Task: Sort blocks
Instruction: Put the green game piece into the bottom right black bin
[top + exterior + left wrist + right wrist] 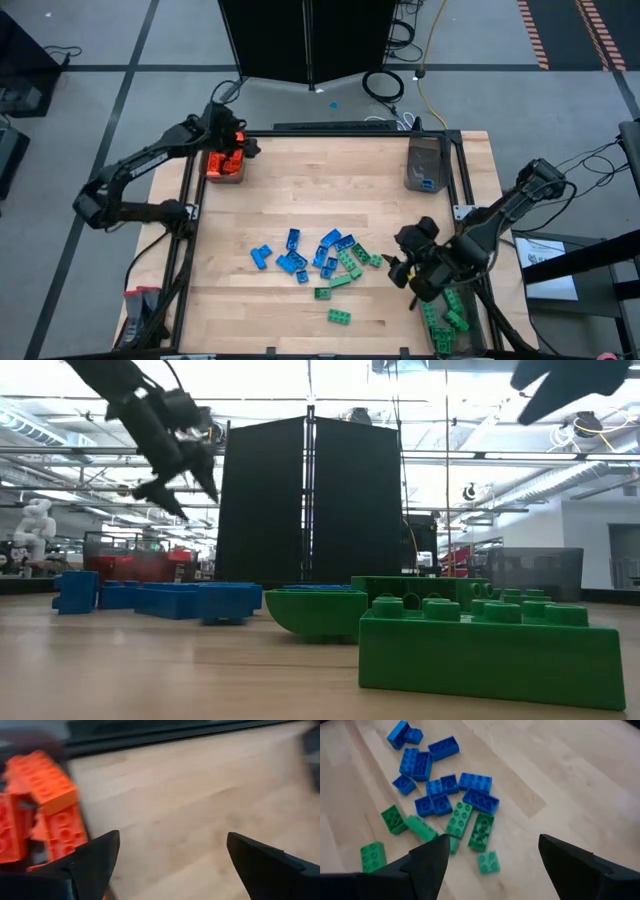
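Over at the far left corner of the table (300,170), the left gripper (238,143) hung above a bin (224,166) full of orange blocks (42,805), fingers spread wide with nothing between them. Mid-table sat a loose bunch of blue blocks (295,255) with green blocks (350,262) mixed in on their right side, plus a couple of greens nearer the front edge. On the right, the right gripper (412,270) hovered just beside that pile, jaws apart and empty. More greens (445,318) were piled at the front right corner, and a grey bin (425,165) at the far right held a blue one
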Robot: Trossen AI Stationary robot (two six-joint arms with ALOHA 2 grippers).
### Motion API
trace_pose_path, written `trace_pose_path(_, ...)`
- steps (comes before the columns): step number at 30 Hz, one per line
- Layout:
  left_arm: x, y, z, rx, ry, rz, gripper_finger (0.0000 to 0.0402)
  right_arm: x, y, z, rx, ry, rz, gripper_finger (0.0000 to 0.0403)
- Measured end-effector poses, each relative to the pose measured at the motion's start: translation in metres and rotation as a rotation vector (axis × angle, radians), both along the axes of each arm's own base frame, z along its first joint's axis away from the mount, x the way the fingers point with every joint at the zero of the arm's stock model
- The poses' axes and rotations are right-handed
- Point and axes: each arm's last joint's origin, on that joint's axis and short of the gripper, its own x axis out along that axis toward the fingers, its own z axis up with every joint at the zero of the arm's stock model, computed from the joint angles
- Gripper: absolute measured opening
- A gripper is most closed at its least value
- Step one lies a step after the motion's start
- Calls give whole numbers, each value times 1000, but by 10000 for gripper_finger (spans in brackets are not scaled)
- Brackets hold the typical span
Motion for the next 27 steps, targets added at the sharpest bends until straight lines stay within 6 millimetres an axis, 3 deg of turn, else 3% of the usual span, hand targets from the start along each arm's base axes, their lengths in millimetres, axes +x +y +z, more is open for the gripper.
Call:
trace_pose_path(6, 4, -33, 34, 80, -222, -204, 372, 20, -6, -7, 3, 28, 27, 299)
trace_pose_path(11, 27, -63, 48, 156, -337, -408, 372, 29, 1, -16, 32, 37, 36, 299)
trace_pose_path(19, 75, -95, 47, 199, -451, -643, 372, 43, 13, -62, 14, 296, 97, 299)
trace_pose_path(23, 88, -103, 42, 188, -456, -691, 373, 45, 15, -82, -36, 404, 86, 299)
trace_pose_path(27, 94, -110, 38, 175, -451, -722, 373, 47, 13, -85, -28, 436, 89, 299)
